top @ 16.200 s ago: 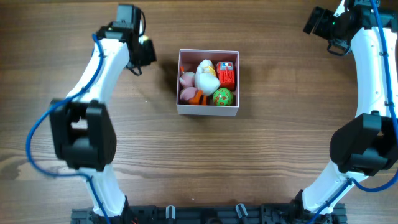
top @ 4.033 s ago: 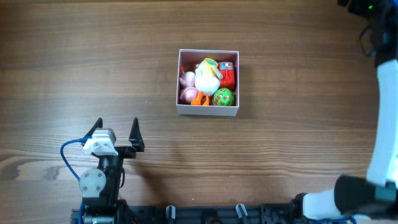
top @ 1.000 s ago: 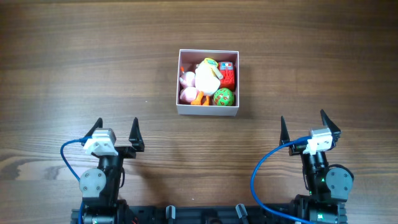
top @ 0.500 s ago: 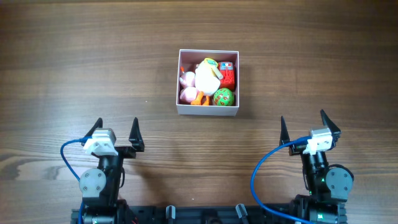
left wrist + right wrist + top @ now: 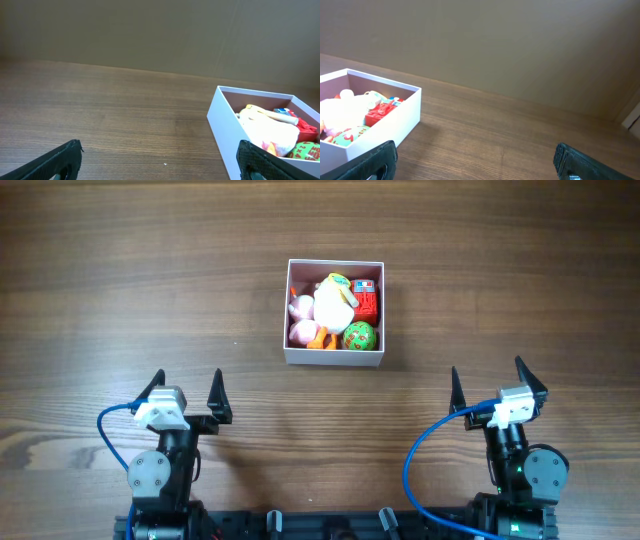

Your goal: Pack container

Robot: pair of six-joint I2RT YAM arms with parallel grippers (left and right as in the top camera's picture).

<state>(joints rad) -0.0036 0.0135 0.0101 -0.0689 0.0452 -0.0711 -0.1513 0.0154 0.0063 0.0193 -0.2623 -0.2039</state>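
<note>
Container [image 5: 335, 359] sits lidless near the middle of the table [image 5: 100, 280], packed with a white plush [image 5: 332, 305], green egg [image 5: 359, 335], red block [image 5: 366, 302] and pink toys [image 5: 302, 320]; left gripper [image 5: 187, 380] and right gripper [image 5: 487, 370] rest at the near edge, jaws spread wide.

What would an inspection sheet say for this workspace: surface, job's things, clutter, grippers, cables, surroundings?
Surface: wooden table, brown grain, no spills seen.
Job's things: container upright and lidless, holding a white plush toy, green ball, red block and pink toys.
Clutter: nothing seen.
Grippers: left gripper and right gripper both open, empty, well apart from the container.
Cables: left cable and right cable, both blue, looped beside their own arms, clear of the container.
Surroundings: plain beige wall behind the table.
</note>
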